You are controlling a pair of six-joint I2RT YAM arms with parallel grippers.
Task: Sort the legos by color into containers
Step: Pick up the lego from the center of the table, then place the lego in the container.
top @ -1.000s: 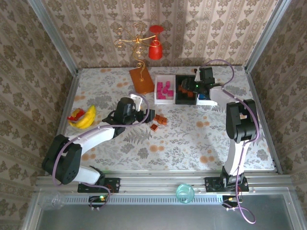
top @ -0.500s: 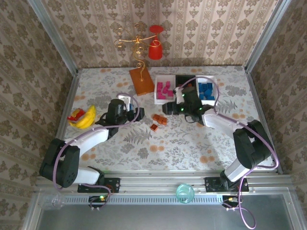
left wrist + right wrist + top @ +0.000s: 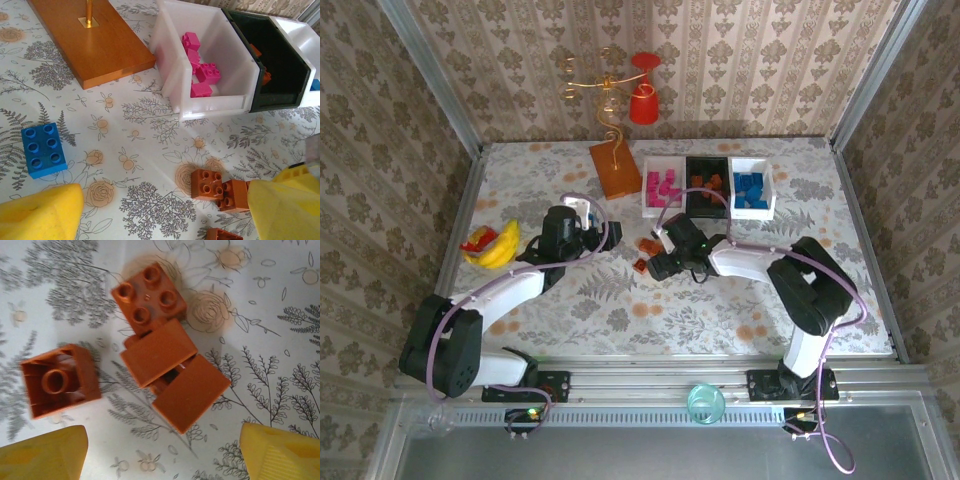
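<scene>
- Step in hand: clearing the loose orange-brown pieces. The right gripper (image 3: 161,447) hovers over the orange-brown legos (image 3: 160,350), which sit mid-frame in its wrist view. Its fingers (image 3: 42,457) are apart with nothing between them.
- Cluster: one block is studs-up at the top. Two lie tipped and touching in the middle. One lies upside down at the left, just apart from the others.
- Top view: the right gripper (image 3: 658,262) is mid-table, below the row of containers in the upper centre. The pink bin (image 3: 645,190), black bin (image 3: 708,213) and blue bin (image 3: 772,185) stand side by side.
- The left gripper (image 3: 165,200) is also spread and empty. A blue lego (image 3: 44,150) lies alone at the lower left of its wrist view, below the orange board (image 3: 90,45).
- Progress, my guess: mostly sorted. Four orange-brown and one blue are loose, as far as I can see.
- Next move calls for: the right gripper drops, centres on one block and closes. The upside-down loner looks easiest. It then carries the block to the black bin.
- Risk: the touching pair may drag along or skid.
- The blue lego belongs in the blue bin, and the left arm is nearest to it.
</scene>
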